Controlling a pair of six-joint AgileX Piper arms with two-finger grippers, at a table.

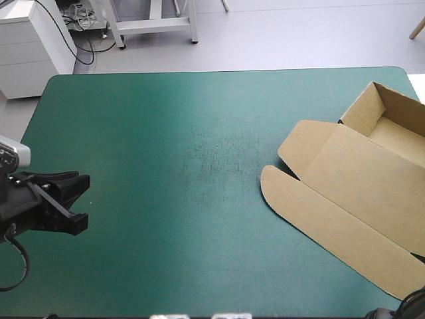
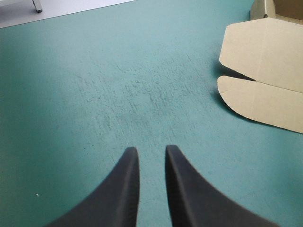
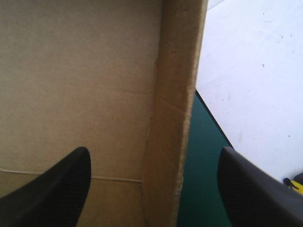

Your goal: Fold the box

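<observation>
Over at the right edge of the surface (image 1: 166, 166), the right jaws are spread wide and straddle one raised wall of the brown box (image 3: 71, 71). One of the black fingers (image 3: 52, 189) is over the box's inside and the other is out past the edge. Can't tell if either actually touches the board.

The left jaws hang high above the middle of the left edge with just a narrow gap between the fingers (image 2: 123, 189), and they've got hold of nothing.

The box (image 1: 352, 193) is an open tray up by the far right corner. Its lid lies flat, angling toward the near edge, with rounded flaps pointing at the middle. A wide teal-green stretch separates it from the left jaws.
</observation>
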